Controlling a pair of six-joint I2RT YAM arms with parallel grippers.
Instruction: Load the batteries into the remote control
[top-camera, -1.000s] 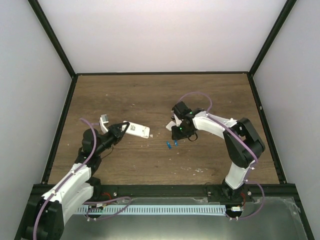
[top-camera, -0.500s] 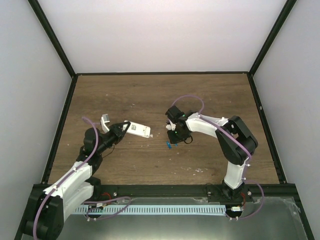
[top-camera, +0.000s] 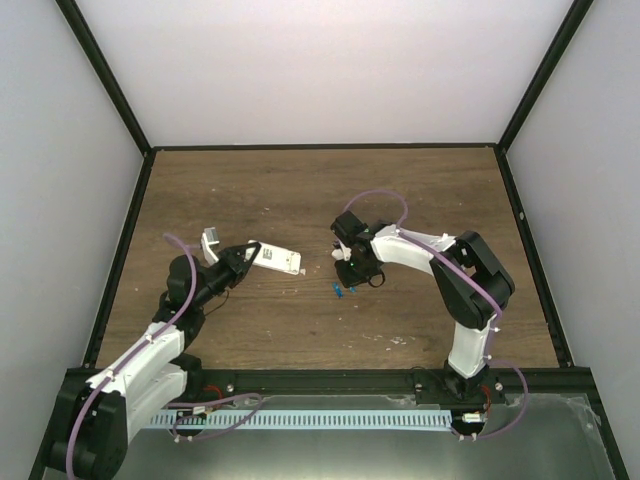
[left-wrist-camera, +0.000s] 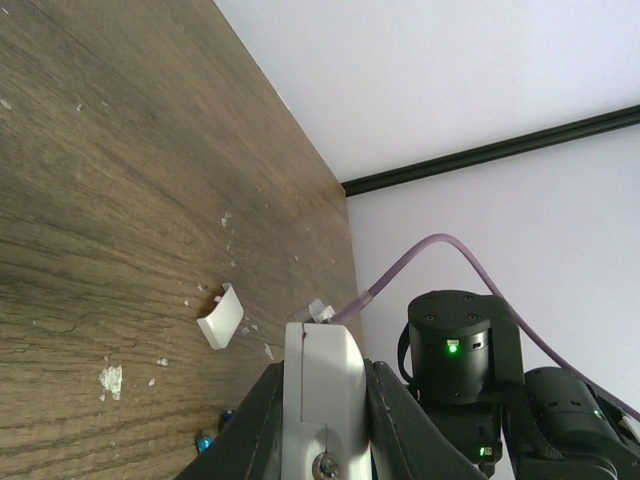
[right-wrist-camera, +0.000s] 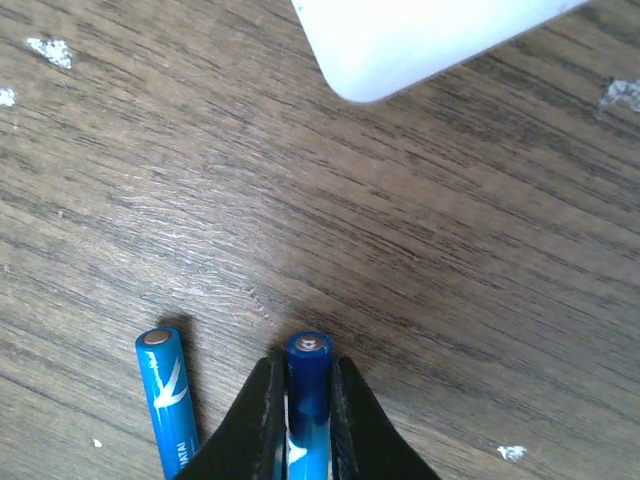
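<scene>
My left gripper (top-camera: 245, 258) is shut on one end of the white remote control (top-camera: 276, 261) and holds it well above the table; in the left wrist view the remote (left-wrist-camera: 320, 345) fills the gap between the jaws of that gripper (left-wrist-camera: 322, 372). Two blue batteries lie on the wood right of it. In the right wrist view my right gripper (right-wrist-camera: 302, 372) has its jaws pressed against both sides of one battery (right-wrist-camera: 310, 358). The other battery (right-wrist-camera: 163, 395) lies loose just to its left. From above, the right gripper (top-camera: 350, 284) stands over the blue cells (top-camera: 338, 291).
A small white cover piece (right-wrist-camera: 430, 30) lies on the table just beyond the batteries, also visible as a white square (left-wrist-camera: 221, 317) in the left wrist view. Black frame rails (top-camera: 320, 147) border the brown tabletop.
The right gripper has moved left and down onto the batteries and closed its jaws on one of them. The left arm and the remote have stayed put.
</scene>
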